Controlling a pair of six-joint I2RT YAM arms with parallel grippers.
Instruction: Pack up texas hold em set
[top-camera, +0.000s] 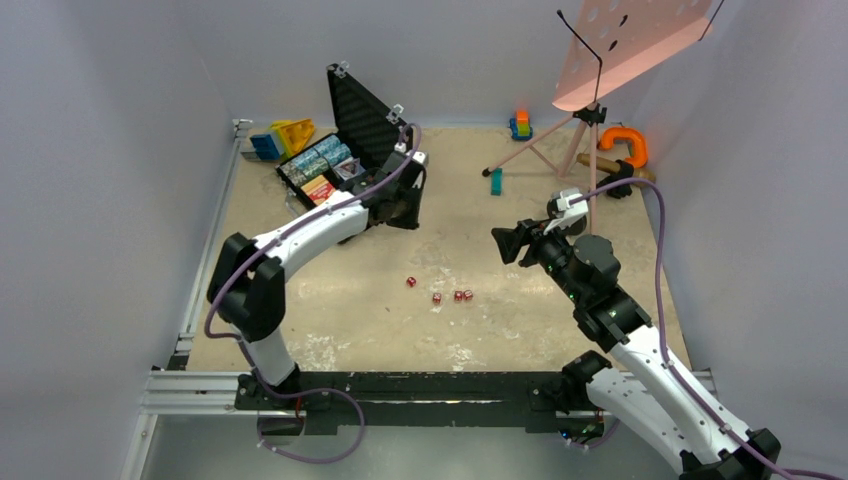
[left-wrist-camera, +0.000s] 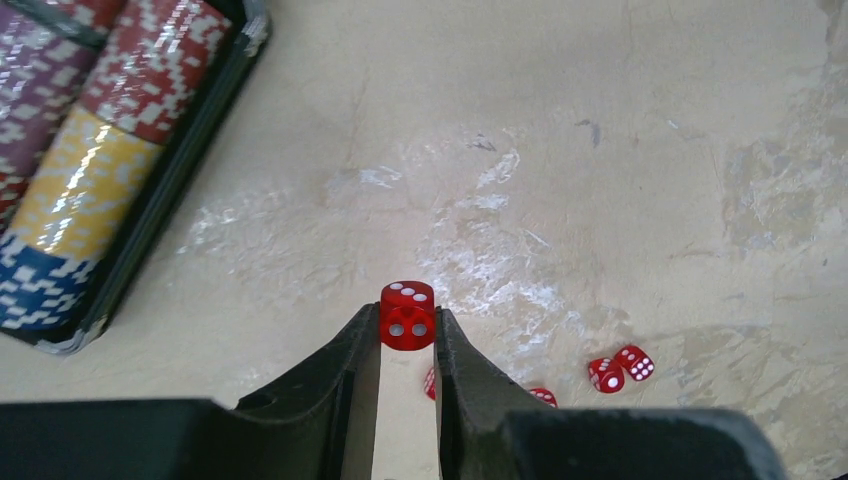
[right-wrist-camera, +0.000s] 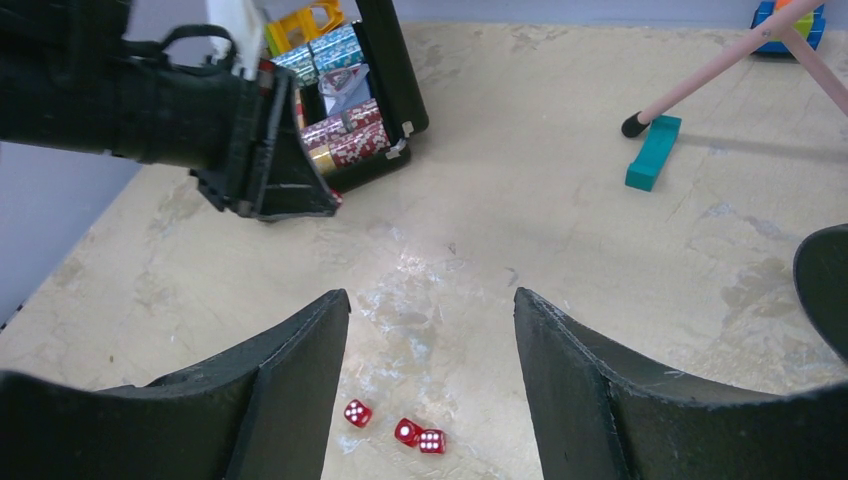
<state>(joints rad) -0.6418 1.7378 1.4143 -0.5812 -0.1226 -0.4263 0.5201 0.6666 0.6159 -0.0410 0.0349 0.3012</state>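
Right fingers (right-wrist-camera: 290, 380) are spread wide and empty, hovering to the right of the loose dice (right-wrist-camera: 407, 432) on the desk (right-wrist-camera: 560, 200). Four dice lie mid-desk, well apart from the case. Three are close together and one sits a bit off to the left.

Left fingers (left-wrist-camera: 350, 380) pinch one red die (left-wrist-camera: 407, 315) at the tips. It is held above the desk, near the case (left-wrist-camera: 172, 185) corner and not over it yet.

The case sits far left on the desk with its lid (top-camera: 362, 118) standing open and the foam showing. Chips (left-wrist-camera: 90, 150) are packed in rows inside. The card box (top-camera: 318, 190) is in too, between the rows of chips.

At the back are the pink stand (top-camera: 630, 40) and toy blocks (top-camera: 283, 138), which aren't part of the set.

Progress, as I judge it: the bulk is done, with chips and cards stowed. What's left is to drop the held die in, fetch the four loose dice and shut the lid. I can't tell which slot the dice go in from here.
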